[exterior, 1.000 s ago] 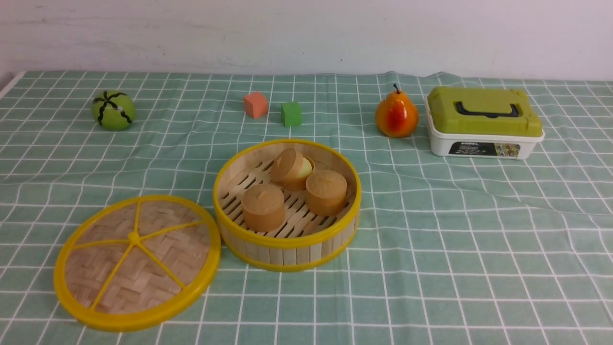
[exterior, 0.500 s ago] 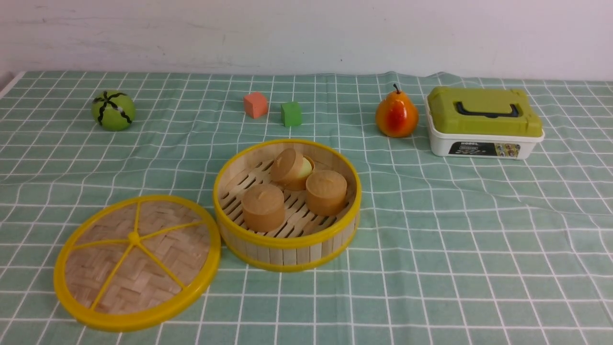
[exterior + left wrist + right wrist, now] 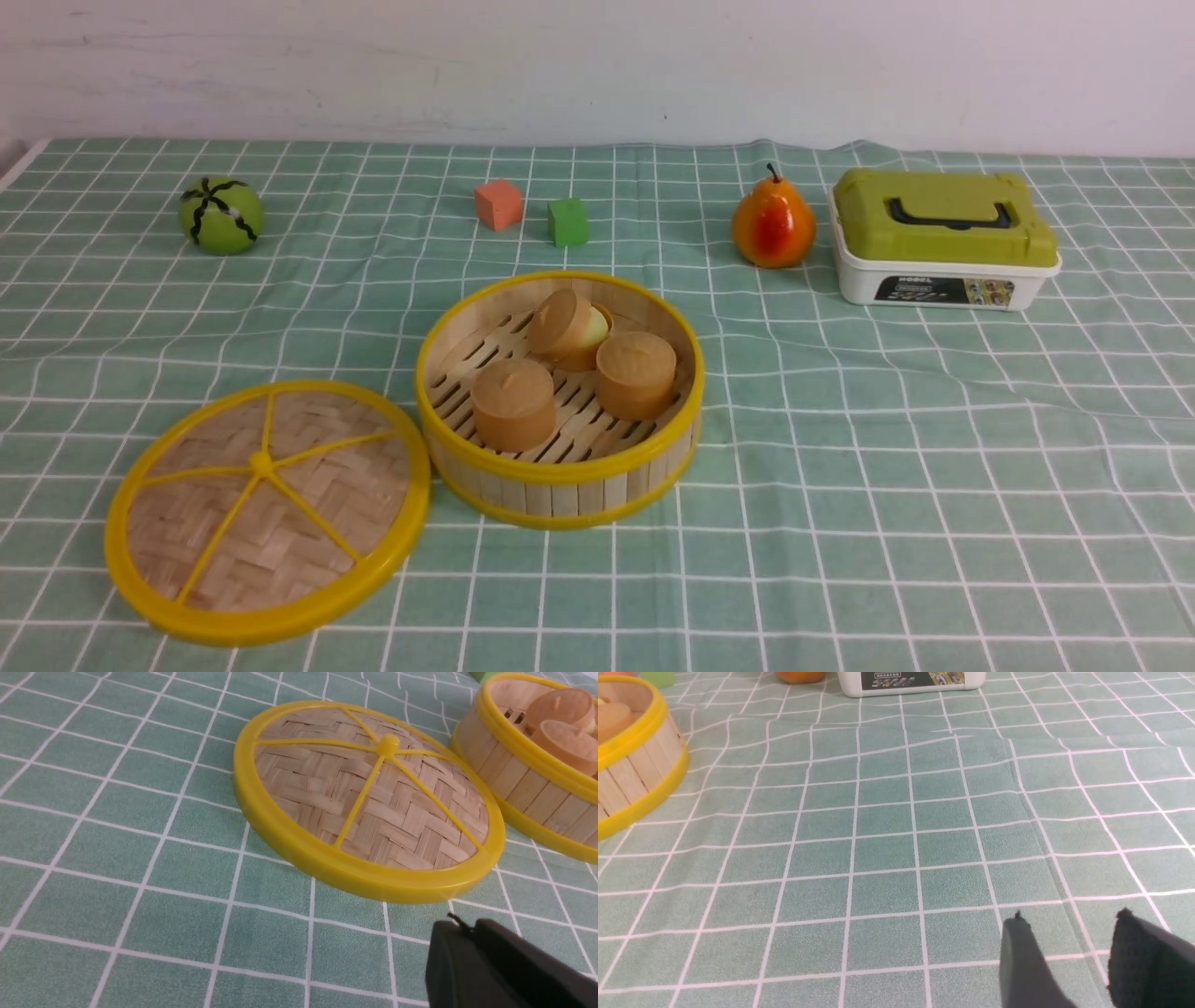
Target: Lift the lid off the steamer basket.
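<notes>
On the front view I see the lid (image 3: 267,511) flat on the table (image 3: 840,467), near-left of the steamer basket (image 3: 558,401) and touching its wall: woven tan bamboo, yellow rim, five yellow spokes and a centre knob. The basket is uncovered, with three tan lidded pots inside. On my left wrist view the left fingers (image 3: 472,952) sit pressed together, holding nothing, just beside the lid's rim. On my right wrist view the right fingers (image 3: 1134,947) stand apart over bare cloth.

Tan herringbone-woven lid (image 3: 268,511) with yellow rim, green white-checked tablecloth (image 3: 887,467), seemingly black-striped green ball (image 3: 221,216)
</notes>
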You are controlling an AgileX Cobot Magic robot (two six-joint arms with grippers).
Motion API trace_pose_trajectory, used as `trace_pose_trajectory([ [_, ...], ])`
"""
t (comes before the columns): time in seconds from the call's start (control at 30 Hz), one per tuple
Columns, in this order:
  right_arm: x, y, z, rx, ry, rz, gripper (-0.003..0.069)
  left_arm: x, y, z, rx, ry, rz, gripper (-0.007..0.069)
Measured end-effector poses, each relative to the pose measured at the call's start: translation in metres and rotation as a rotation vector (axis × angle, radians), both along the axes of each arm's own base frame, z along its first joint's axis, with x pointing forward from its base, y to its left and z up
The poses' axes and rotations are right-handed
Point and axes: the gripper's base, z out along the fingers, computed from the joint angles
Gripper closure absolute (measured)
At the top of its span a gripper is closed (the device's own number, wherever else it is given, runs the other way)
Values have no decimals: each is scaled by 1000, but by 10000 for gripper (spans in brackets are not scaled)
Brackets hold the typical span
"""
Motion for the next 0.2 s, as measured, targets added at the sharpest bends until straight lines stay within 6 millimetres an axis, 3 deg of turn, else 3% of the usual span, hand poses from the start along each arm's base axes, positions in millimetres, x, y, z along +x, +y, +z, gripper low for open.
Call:
trace_pose_trajectory([
  [0.2,0,0,0,0,0,0,415,0,0,0,0,0,0,574],
])
